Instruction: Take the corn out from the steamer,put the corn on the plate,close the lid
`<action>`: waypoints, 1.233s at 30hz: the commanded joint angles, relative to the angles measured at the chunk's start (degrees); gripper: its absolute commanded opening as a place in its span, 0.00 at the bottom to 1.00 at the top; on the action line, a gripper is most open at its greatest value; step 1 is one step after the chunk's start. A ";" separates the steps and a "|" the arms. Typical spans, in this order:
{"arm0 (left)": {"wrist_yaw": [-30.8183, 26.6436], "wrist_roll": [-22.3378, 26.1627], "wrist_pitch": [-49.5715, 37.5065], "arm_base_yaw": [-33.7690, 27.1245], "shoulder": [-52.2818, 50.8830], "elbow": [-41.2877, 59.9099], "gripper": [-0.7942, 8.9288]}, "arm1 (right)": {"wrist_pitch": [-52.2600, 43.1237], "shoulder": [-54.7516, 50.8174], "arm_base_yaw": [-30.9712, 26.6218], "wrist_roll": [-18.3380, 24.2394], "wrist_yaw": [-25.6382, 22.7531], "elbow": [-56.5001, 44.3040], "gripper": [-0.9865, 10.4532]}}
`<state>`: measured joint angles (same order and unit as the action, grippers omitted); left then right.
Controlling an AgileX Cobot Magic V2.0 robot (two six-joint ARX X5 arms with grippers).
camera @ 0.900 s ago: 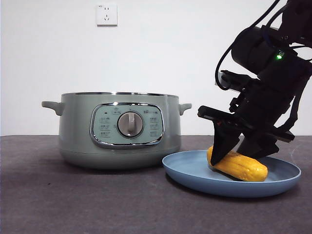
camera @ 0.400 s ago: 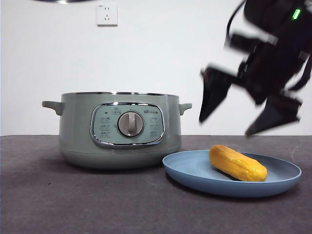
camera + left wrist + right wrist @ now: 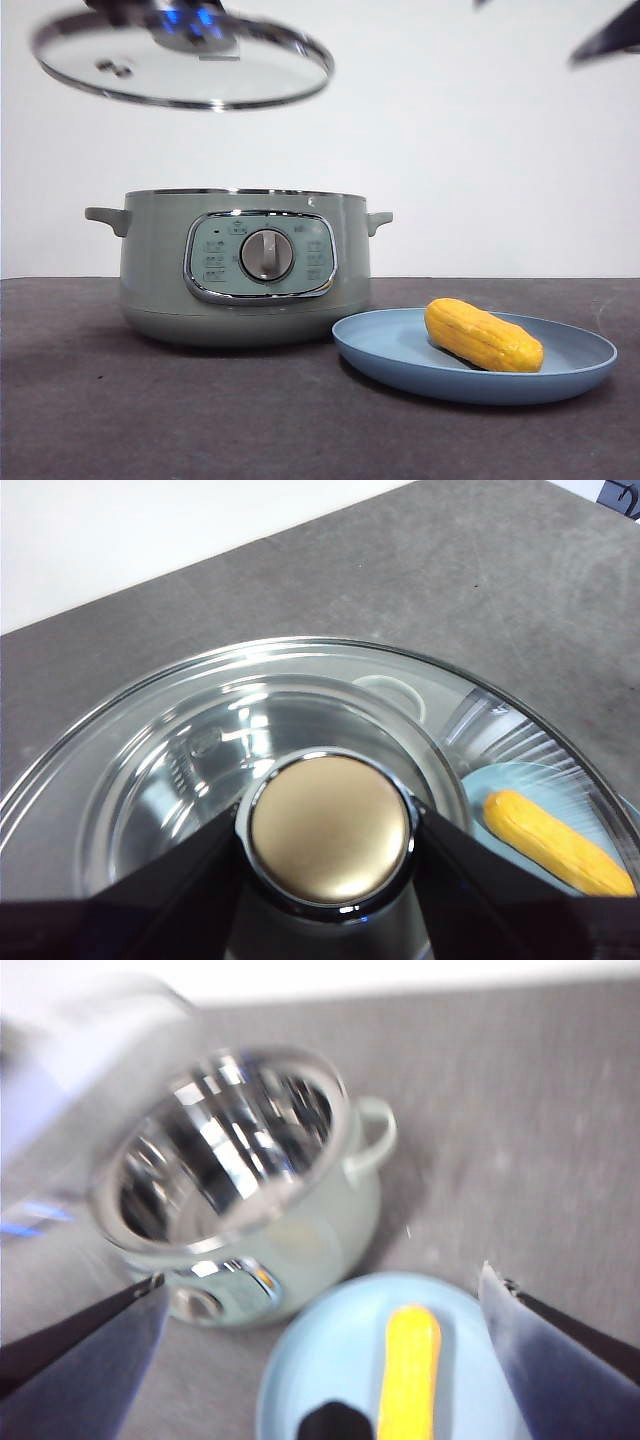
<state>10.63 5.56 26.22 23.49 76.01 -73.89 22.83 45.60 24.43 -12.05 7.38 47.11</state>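
Note:
The corn [image 3: 483, 335] lies on the light-blue plate [image 3: 400, 350], to the right of the open steamer [image 3: 160, 270]. My left gripper [image 3: 330, 830] is shut on the knob of the glass lid [image 3: 180, 70] and holds it, slightly tilted, high above the steamer. Through the glass, the left wrist view shows the steamer's bare metal inside and the corn [image 3: 555, 840]. My right gripper [image 3: 322, 1278] is open and empty, high above the plate [image 3: 330, 1360] and corn [image 3: 410, 1370]. In the front view it shows only as a dark tip [image 3: 605, 40] at the top right corner.
The dark grey table [image 3: 150, 420] runs to a white wall behind. The steamer's handle [image 3: 380, 220] is close to the plate's far rim. The right wrist view is blurred.
The right gripper let go of the corn and rose out to the top right corner. The lid, held by the left gripper, came in from the top left above the steamer.

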 commanded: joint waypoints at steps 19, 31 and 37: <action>-0.22 0.68 -18.78 0.02 14.73 -0.42 0.07 | 9.81 -17.11 0.13 -6.54 0.24 0.00 0.61; -1.64 0.68 -20.74 0.02 18.14 -0.42 0.07 | 9.84 -17.11 0.13 -6.49 0.22 0.00 0.61; -1.55 0.52 -21.00 0.07 19.67 -0.42 0.07 | 9.81 -17.00 0.13 -6.34 0.20 0.00 0.61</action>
<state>8.67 5.58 7.75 23.46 95.39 -73.84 33.04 28.64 24.43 -18.22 7.51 47.16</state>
